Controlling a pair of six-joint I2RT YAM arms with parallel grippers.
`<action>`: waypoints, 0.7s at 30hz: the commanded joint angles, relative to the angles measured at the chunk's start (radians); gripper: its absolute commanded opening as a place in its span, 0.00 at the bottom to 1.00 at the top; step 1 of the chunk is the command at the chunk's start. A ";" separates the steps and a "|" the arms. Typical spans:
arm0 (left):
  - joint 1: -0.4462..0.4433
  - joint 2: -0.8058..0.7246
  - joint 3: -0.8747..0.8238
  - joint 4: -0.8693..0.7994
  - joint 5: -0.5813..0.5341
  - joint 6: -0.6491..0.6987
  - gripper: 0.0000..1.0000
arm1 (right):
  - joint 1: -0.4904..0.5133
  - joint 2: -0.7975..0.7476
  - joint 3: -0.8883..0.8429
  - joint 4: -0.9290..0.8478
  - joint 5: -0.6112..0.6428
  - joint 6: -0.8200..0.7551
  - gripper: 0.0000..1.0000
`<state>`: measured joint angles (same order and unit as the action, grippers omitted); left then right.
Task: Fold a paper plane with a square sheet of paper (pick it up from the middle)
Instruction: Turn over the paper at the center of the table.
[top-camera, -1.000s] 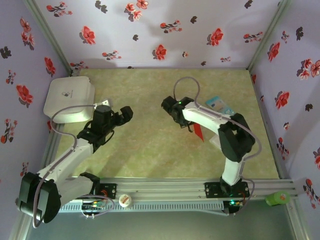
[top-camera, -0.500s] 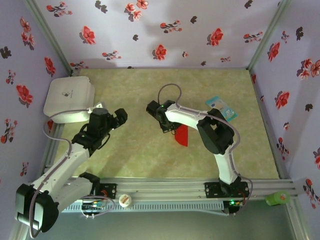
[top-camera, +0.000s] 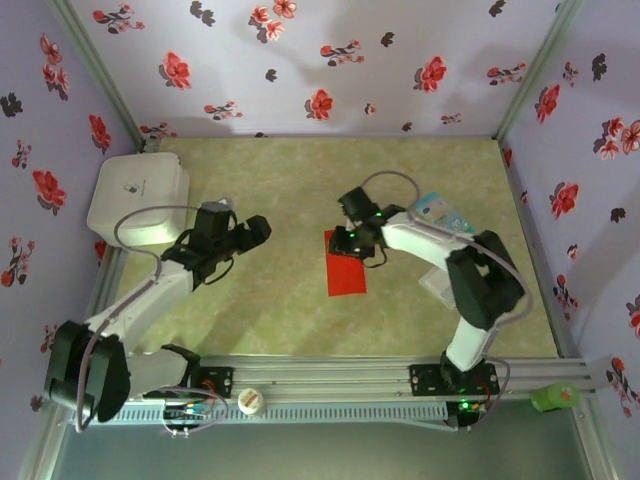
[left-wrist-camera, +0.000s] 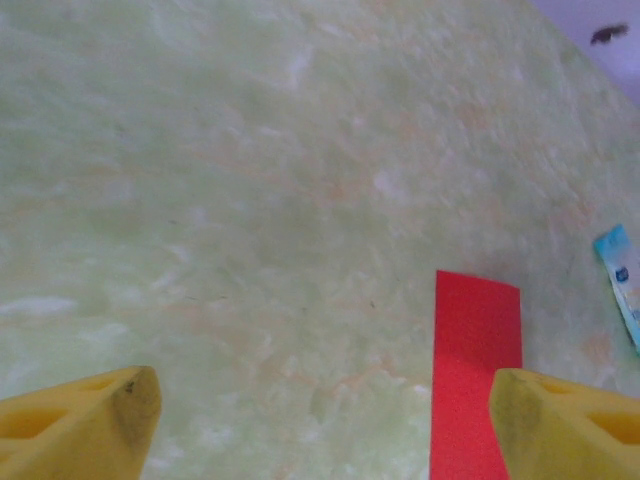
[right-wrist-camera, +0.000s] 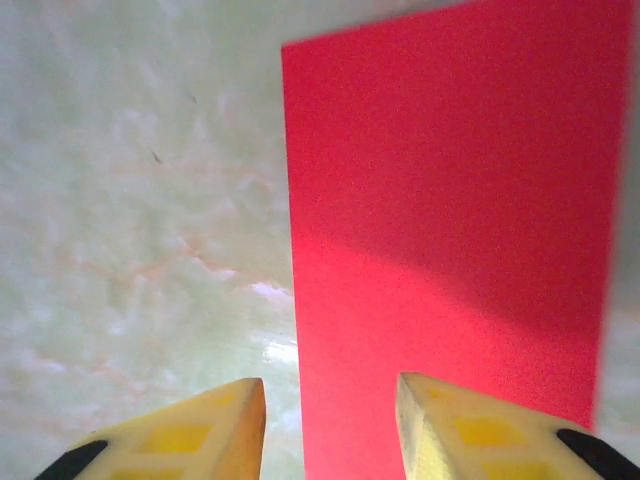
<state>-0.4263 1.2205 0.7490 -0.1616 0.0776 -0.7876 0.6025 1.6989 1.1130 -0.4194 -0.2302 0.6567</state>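
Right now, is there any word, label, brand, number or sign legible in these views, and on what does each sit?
No text can be read anywhere.
white box: a small dark mark on its lid, too small to read.
light-blue-and-white packet: some dark print, blurred in both the top and left wrist views.
red paper: plain, no marking.

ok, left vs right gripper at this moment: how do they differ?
The left gripper stands wide open, while the right gripper is open only narrowly. The left gripper hangs over bare table, off to the side of the red paper. The right gripper sits at the paper's far end. Both are yellow-tipped and hold nothing.
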 joint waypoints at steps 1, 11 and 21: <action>-0.030 0.093 0.073 0.030 0.128 0.034 0.81 | -0.076 -0.070 -0.106 0.162 -0.161 0.066 0.30; -0.163 0.337 0.210 0.016 0.159 0.011 0.71 | -0.210 -0.071 -0.286 0.319 -0.340 0.134 0.05; -0.201 0.433 0.255 0.006 0.149 -0.026 0.70 | -0.217 -0.027 -0.292 0.374 -0.382 0.163 0.07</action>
<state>-0.6151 1.6329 0.9730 -0.1509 0.2142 -0.7979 0.3904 1.6630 0.8299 -0.0742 -0.5835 0.7979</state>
